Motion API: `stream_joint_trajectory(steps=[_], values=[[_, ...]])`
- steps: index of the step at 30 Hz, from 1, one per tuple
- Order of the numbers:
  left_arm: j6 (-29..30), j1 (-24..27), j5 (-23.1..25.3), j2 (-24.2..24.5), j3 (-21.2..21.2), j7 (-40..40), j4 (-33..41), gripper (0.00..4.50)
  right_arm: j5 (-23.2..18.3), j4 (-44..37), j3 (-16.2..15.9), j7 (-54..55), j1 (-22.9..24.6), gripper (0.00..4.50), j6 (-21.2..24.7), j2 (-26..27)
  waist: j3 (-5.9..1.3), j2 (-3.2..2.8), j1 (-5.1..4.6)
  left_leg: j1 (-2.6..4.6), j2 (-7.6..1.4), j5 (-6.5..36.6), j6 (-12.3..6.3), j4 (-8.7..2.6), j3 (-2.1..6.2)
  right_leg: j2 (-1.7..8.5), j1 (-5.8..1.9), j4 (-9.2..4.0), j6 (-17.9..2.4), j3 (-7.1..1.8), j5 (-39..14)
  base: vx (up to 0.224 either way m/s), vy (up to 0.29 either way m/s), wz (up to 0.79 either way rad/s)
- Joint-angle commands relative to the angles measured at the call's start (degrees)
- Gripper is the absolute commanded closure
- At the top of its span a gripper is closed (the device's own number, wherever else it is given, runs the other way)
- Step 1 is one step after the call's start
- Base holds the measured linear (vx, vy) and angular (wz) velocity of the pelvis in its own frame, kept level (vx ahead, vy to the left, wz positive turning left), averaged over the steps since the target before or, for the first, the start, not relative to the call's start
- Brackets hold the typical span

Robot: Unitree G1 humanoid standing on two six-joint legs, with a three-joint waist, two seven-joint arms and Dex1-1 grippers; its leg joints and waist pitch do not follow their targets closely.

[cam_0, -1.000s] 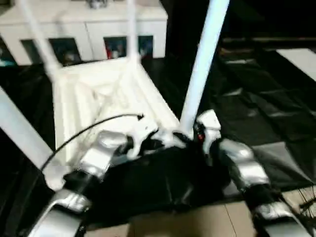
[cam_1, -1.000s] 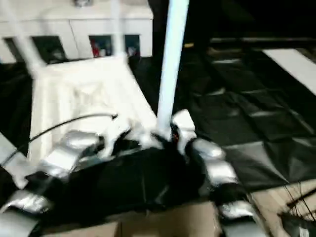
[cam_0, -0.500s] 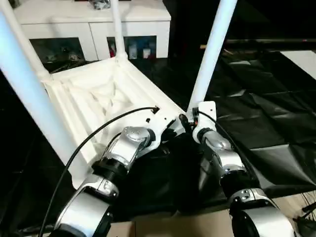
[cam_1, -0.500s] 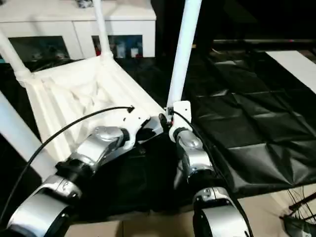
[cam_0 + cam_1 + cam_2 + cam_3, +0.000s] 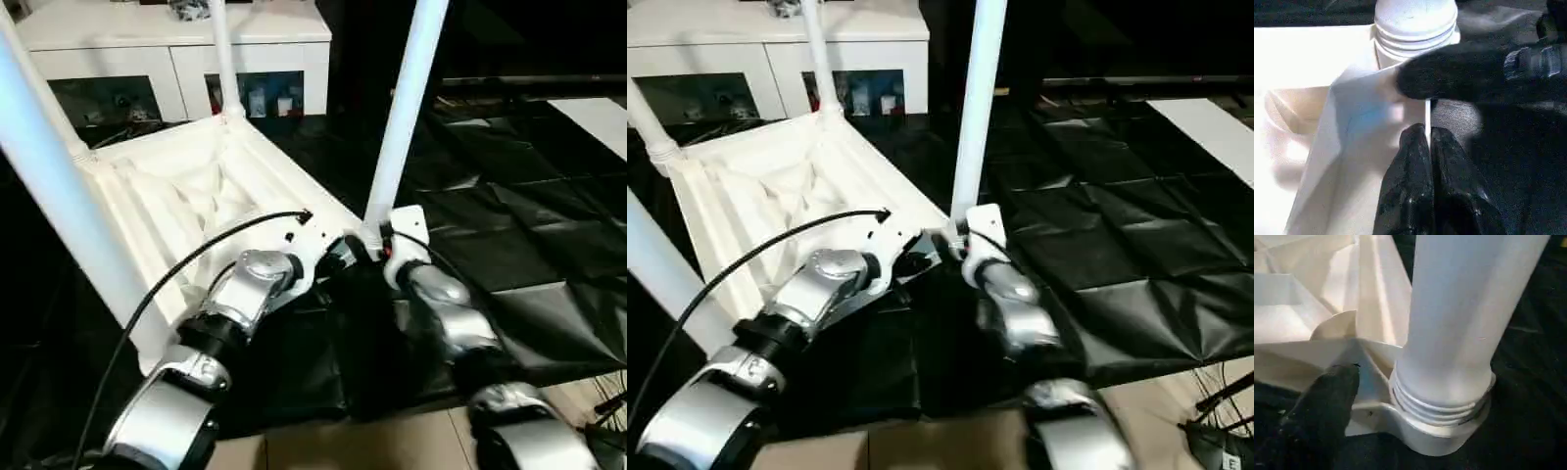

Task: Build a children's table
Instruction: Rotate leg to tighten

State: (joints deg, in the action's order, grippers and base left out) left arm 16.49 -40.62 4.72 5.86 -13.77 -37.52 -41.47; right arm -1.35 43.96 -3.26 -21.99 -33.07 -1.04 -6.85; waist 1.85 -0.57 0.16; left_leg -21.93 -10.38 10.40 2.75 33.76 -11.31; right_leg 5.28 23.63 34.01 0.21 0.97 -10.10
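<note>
Four white legs stand up from the children's table, which lies upside down on black sheeting in front of me, its ribbed underside facing up. The near right leg rises from the corner socket closest to my claws, its ringed base seated in the round collar. Another leg stands at the far corner, and a thick one crosses the left of my head view, close to the camera.

My left claw is pinched tight, its two black fingers pressed together with the thin edge of the table's rim between their tips, just beside that near socket. My right claw sits at the foot of the near right leg; it stands a little more than half open. One of its black fingers shows beside the socket, not touching the leg.

Behind the table stands a white cabinet with glass doors. A black cable loops over my left forearm.
</note>
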Motion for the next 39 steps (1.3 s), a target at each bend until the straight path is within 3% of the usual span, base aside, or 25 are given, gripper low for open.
stream_joint_trajectory(steps=[1, 3, 4, 5, 6, 7, 12, 14, 19, 26, 28, 31, 39], values=[[-1.31, 2.50, -0.68, 1.16, -0.24, -1.82, -1.09, 4.50, 0.71, -3.17, -2.22, -4.99, 0.40, 0.06, -2.46, -0.61, -3.09, 0.89, 0.62, 0.32, -1.99, 13.70, -4.73, -4.00, 0.91, 2.15, -2.59, -4.13, -11.73, -0.92, -10.82, 0.000, 0.000, 0.00], [-4.25, 4.62, -1.47, 3.91, -1.40, -7.92, 2.28, 4.50, -1.16, -6.27, -2.89, -14.85, 2.52, 0.06, -3.63, -4.99, -3.03, 0.91, 0.70, 0.18, -2.00, 12.99, -5.81, -3.93, 0.90, 2.20, -2.73, -4.06, -12.14, -0.83, -9.93, 0.000, 0.000, 0.00], [-4.25, 4.62, -1.47, 3.91, -1.40, -7.92, 2.28, 4.50, -1.16, -6.27, -2.89, -14.85, 2.52, 0.06, -3.63, -4.99, -3.13, 0.96, 0.71, 0.15, -2.01, 12.85, -6.28, -3.85, 0.94, 2.18, -2.92, -3.94, -12.26, -0.80, -9.44, 0.000, 0.000, 0.00], [-5.13, 5.87, -2.35, 5.35, -1.83, -11.23, 4.66, 4.50, -2.70, -8.09, -3.03, -19.25, 3.69, 0.06, -3.39, -6.98, -3.00, 0.79, 0.70, 0.34, -2.12, 12.95, -6.59, -3.90, 0.83, 2.15, -2.53, -4.05, -12.75, -0.85, -9.84, 0.000, 0.000, 0.00], [-5.19, 7.05, -3.65, 6.45, -1.95, -14.18, 7.35, 4.50, -4.53, -9.94, -3.02, -22.91, 4.81, 0.06, -2.69, -8.42, -3.06, 0.96, 0.83, 0.34, -2.26, 12.83, -7.03, -3.82, 0.85, 2.21, -2.78, -3.91, -13.21, -0.86, -9.37, 0.000, 0.000, 0.00], [-4.96, 7.98, -4.68, 7.26, -2.01, -16.37, 9.59, 4.50, -5.69, -11.12, -3.06, -25.36, 5.58, 0.06, -2.46, -9.49, -2.90, 0.72, 0.99, 0.44, -2.49, 13.28, -7.10, -3.98, 0.89, 2.28, -2.63, -3.93, -13.63, -0.88, -9.91, 0.000, 0.000, 0.00], [-3.37, 10.83, -7.38, 9.85, -2.69, -22.23, 16.45, 4.50, -6.55, -12.20, -2.87, -28.59, 6.78, 0.06, -3.03, -11.79, -2.84, 0.68, 1.26, 0.88, -2.59, 14.57, -5.41, -4.16, 0.70, 2.01, -2.14, -4.00, -13.91, -0.90, -11.83, 0.000, 0.000, 0.00], [-2.42, 12.28, -8.28, 11.25, -3.06, -24.59, 19.11, 4.50, -6.44, -12.50, -3.26, -30.38, 7.38, 0.06, -3.20, -12.94, -2.89, 0.57, 1.67, 0.81, -2.72, 13.74, -5.17, -4.26, 0.79, 2.14, -2.33, -3.74, -13.74, -0.98, -10.99, 0.000, 0.000, 0.00], [-2.55, 12.79, -8.19, 11.74, -2.82, -25.01, 19.60, 4.50, -7.01, -14.00, -4.55, -35.03, 8.81, 0.06, -1.55, -13.80, -2.95, 0.80, 1.87, 0.76, -2.45, 11.92, -5.85, -3.94, 0.56, 2.04, -2.45, -3.58, -13.69, -1.02, -8.61, 0.000, 0.000, 0.00], [-0.70, 13.51, -8.53, 12.45, -2.65, -25.78, 22.40, 4.50, -7.92, -14.21, -4.66, -36.64, 9.42, 0.22, -0.49, -13.76, -2.93, 0.72, 1.83, 0.74, -2.50, 11.65, -5.84, -3.94, 0.64, 2.12, -2.43, -3.59, -13.44, -1.00, -9.94, 0.000, 0.000, 0.00], [-0.66, 13.40, -8.53, 12.41, -2.60, -25.87, 22.34, 4.50, -8.24, -13.95, -4.27, -36.56, 9.19, 0.56, -0.45, -13.56, -2.96, 0.63, 1.81, 0.73, -2.42, 11.14, -5.90, -3.91, 0.61, 2.00, -2.41, -3.55, -13.54, -0.98, -9.31, 0.000, 0.000, 0.00], [-0.64, 13.37, -8.48, 12.48, -2.67, -26.02, 22.39, 4.50, -8.76, -14.44, -3.77, -36.97, 9.22, 0.64, -0.36, -13.44, -2.99, 0.60, 1.87, 0.76, -2.40, 10.80, -5.99, -3.82, 0.59, 2.00, -2.43, -3.45, -13.79, -0.97, -8.33, 0.000, 0.000, 0.00], [-0.14, 13.44, -8.07, 12.63, -2.62, -26.26, 22.74, 4.50, -9.05, -14.96, -4.08, -37.21, 9.37, 1.45, -0.20, -13.32, -3.14, 0.62, 1.94, 0.73, -2.34, 9.42, -6.59, -3.60, 0.59, 2.01, -2.62, -3.16, -14.35, -0.91, -6.29, 0.000, 0.000, 0.00]])
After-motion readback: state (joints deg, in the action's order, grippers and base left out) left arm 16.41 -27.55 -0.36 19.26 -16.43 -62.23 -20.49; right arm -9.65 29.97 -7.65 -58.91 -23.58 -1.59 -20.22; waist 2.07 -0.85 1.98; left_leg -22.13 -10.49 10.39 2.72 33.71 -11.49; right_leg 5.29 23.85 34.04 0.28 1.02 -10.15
